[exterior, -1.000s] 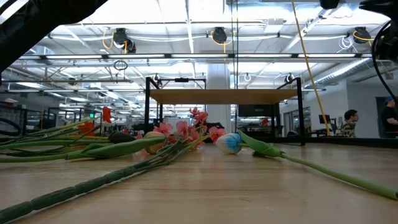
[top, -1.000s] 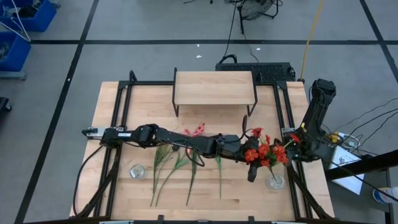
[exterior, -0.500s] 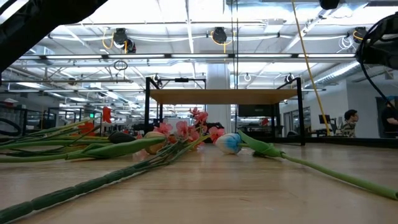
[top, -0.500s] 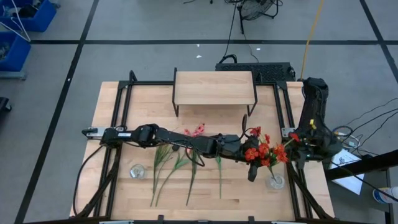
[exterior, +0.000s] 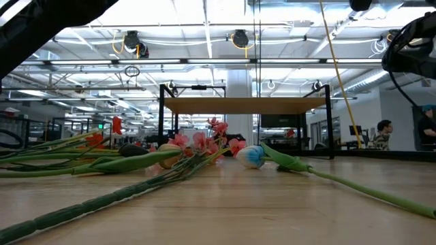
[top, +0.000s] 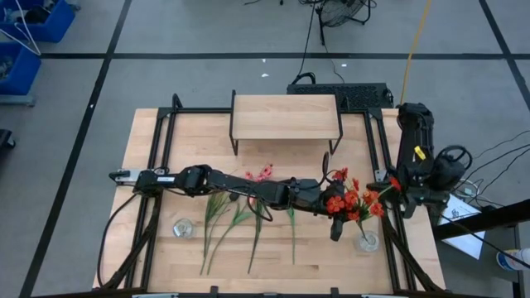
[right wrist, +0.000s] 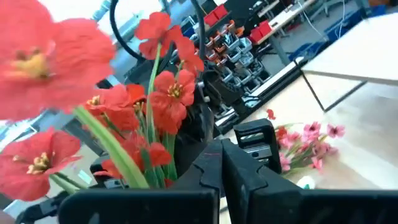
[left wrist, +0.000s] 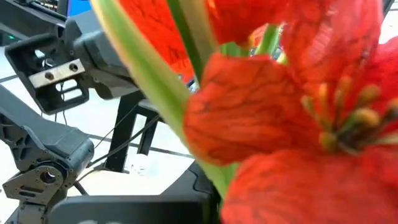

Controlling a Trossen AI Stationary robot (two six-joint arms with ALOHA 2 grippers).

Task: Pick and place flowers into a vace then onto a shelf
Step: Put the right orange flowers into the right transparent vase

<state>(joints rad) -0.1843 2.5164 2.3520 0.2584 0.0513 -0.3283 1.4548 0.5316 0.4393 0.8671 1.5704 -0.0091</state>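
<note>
Red flowers [top: 352,203] in glass vase [top: 366,241], just ahead of left gripper [top: 334,232]; I cannot tell its finger state. Right gripper [right wrist: 222,163] beside blossoms, fingers pressed together, empty. I judge stems light, floppy; better grip vase body.

Red flowers [right wrist: 166,99] on green stems filled most of the frame, one blurred bloom very close. Right gripper [right wrist: 221,163] showed its dark fingers pressed together. Beyond them another dark gripper [right wrist: 255,144] stood near the blooms. Pink blossoms [right wrist: 309,144] lay on the wooden table [right wrist: 367,124], shelf [right wrist: 354,46] behind, cluttered racks [right wrist: 239,53] in the room
</note>
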